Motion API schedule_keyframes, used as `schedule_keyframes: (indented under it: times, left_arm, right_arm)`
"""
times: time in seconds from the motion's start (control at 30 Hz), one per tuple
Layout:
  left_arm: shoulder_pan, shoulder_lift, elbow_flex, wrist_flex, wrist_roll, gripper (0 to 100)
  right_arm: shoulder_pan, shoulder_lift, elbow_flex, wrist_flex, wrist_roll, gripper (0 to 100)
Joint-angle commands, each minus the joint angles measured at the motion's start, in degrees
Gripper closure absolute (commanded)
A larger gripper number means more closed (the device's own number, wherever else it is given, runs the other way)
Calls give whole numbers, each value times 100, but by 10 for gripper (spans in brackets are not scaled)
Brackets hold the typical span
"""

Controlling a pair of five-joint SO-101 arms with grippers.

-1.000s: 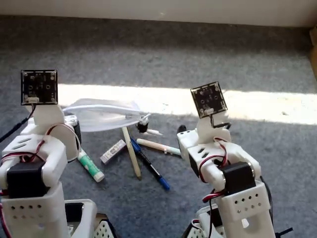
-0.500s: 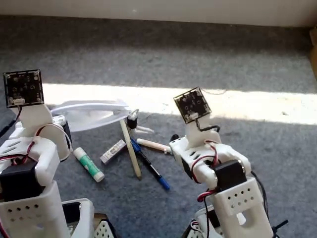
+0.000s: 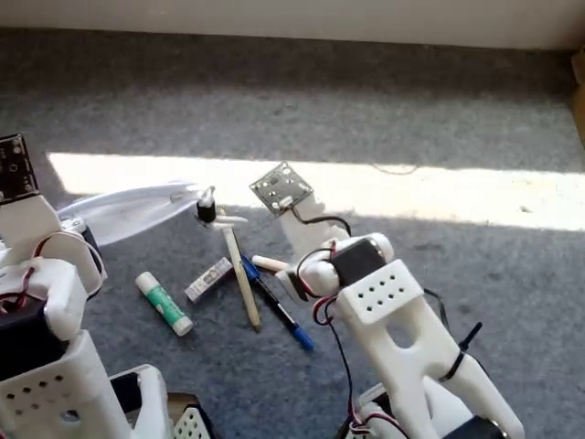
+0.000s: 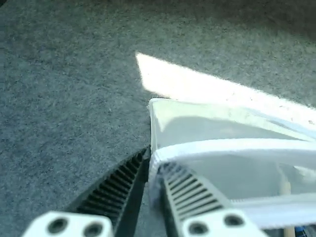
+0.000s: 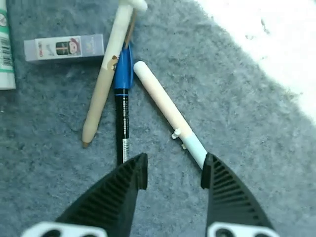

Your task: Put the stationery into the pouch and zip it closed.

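With right gripper (image 5: 174, 167) spread open just behind the cream, blue-capped plastic pen (image 5: 165, 106), left gripper (image 4: 152, 165) clamping the clear soft pouch (image 4: 222, 128), sits at pick-up; needs lowering astride, then closing.

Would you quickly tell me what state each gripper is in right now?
Left gripper: shut on the pouch rim.
Right gripper: open, holding nothing.

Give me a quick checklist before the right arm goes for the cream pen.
1. Left gripper holding the pouch by its rim: ok.
2. Pouch mouth gaping: ok.
3. Right gripper open: ok.
4. Cream pen between its fingers: not ok, it lies just beyond them, near one.
5. Cream pen clear of the blue pen: cannot tell, their far ends nearly meet.
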Motion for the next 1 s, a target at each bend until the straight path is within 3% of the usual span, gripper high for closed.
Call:
schedule_keyframes:
  times: [0.0,0.23,0.4,0.73,0.97]
  left_arm:
    - [-198,57,-31,-26,44,993]
    - [-207,48,207,-53,26,993]
    - [-207,48,207,-53,26,993]
    - [-215,31,198,-53,26,993]
    - [-725,13,171,-53,167,993]
  right_arm:
    - [-136,435,-655,-92,316,829]
    - [-532,1613,-1314,-145,651,829]
    - [-541,2035,-1341,-875,651,829]
    - [-479,2475,-1323,-1341,624,829]
    - [-382,1921,-1314,-927,440,829]
